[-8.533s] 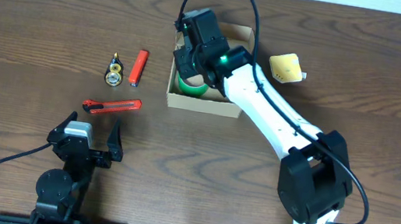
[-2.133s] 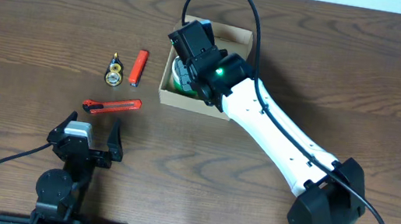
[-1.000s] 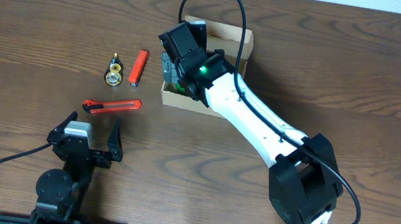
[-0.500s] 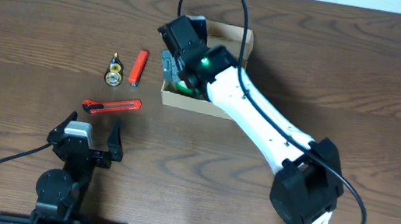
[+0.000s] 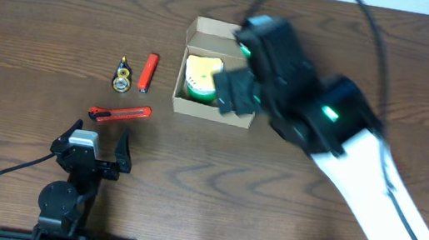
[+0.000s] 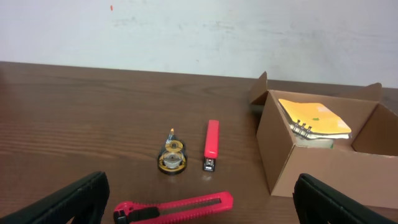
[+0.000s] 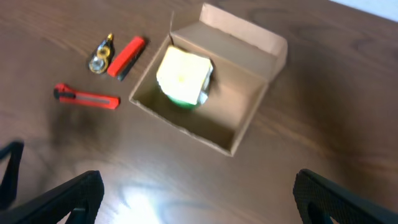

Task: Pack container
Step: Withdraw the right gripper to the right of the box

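Observation:
The container (image 5: 203, 108), a tan cardboard box with its lid flap up, sits at the middle back of the table. Inside, a yellow spiral notepad (image 5: 201, 69) rests on a green tape roll (image 5: 198, 92). My right gripper (image 5: 234, 91) is blurred in motion above the box's right side, jaws wide open and empty. In the right wrist view the container (image 7: 249, 34) lies below and ahead of that gripper (image 7: 199, 199), with the notepad (image 7: 183, 73) inside. My left gripper (image 5: 98, 139) stands open near the front left. In its own view the left gripper (image 6: 202, 202) faces the tape dispenser and stapler, with the container (image 6: 311, 168) off to the right.
Left of the box lie a red box cutter (image 5: 120, 113), a red stapler (image 5: 149, 72) and a small yellow tape dispenser (image 5: 122, 78). The left wrist view shows the cutter (image 6: 174, 208) closest, between the fingers' line, with the stapler (image 6: 211, 145) and dispenser (image 6: 172, 159) beyond.
My right arm has swung quickly up and to the right, off the box, uncovering the notepad lying inside on the tape roll. The left arm has not moved.

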Available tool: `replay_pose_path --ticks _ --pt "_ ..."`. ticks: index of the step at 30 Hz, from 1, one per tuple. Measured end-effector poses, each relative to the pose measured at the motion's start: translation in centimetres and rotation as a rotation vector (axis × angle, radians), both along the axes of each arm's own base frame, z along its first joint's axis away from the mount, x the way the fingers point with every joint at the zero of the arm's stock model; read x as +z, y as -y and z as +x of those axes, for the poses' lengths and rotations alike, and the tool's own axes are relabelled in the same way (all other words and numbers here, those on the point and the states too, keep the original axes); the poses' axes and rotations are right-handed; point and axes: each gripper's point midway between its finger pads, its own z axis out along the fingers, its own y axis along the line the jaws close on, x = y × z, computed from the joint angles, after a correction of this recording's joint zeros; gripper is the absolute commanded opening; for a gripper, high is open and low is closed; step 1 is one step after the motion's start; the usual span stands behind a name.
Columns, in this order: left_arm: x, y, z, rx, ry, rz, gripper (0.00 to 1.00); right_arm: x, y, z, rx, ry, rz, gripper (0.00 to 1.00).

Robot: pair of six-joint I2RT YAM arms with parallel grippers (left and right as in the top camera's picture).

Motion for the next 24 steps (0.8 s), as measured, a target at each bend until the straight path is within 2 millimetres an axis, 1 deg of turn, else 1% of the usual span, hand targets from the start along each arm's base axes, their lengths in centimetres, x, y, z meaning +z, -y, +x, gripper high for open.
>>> replay_pose_path --ticks 2,3,5,6,7,9,10,12,18,21,24 --pt "0.0 0.0 0.0 0.0 0.0 0.0 0.95 -0.6 1.2 -1.0 0.003 -0.009 -0.002 0.99" --pt "0.0 0.0 0.0 0.0 0.0 0.0 0.95 -1.5 1.8 -1.7 0.003 -0.03 -0.008 0.99" --pt "0.0 0.0 0.0 0.0 0.0 0.0 0.95 -2.8 2.4 -2.2 0.005 -0.053 -0.016 0.99" --pt "0.0 0.0 0.0 0.0 0.0 0.0 0.95 -4.0 2.7 -2.6 0.008 -0.074 -0.022 0.99" --pt "0.0 0.0 0.0 0.0 0.0 0.0 0.95 -4.6 2.8 -2.8 0.008 -0.086 -0.029 0.99" --pt "0.0 0.0 0.0 0.0 0.0 0.0 0.95 -5.7 3.1 -3.4 0.014 -0.108 -0.038 0.99" --pt "0.0 0.0 0.0 0.0 0.0 0.0 0.95 -5.9 3.2 -3.7 0.018 -0.116 -0.037 0.99" --pt "0.0 0.0 0.0 0.0 0.0 0.0 0.95 -5.7 3.5 -4.2 0.022 -0.118 -0.033 0.99" --pt "0.0 0.0 0.0 0.0 0.0 0.0 0.95 -3.7 4.5 -6.2 0.038 -0.091 0.005 0.99" --pt "0.0 0.0 0.0 -0.001 0.0 -0.001 0.96 -3.7 5.1 -7.2 0.041 -0.109 -0.001 0.99" --pt "0.0 0.3 0.0 -0.014 -0.002 -0.031 0.95 -3.9 5.3 -7.5 0.043 -0.125 -0.01 0.99"
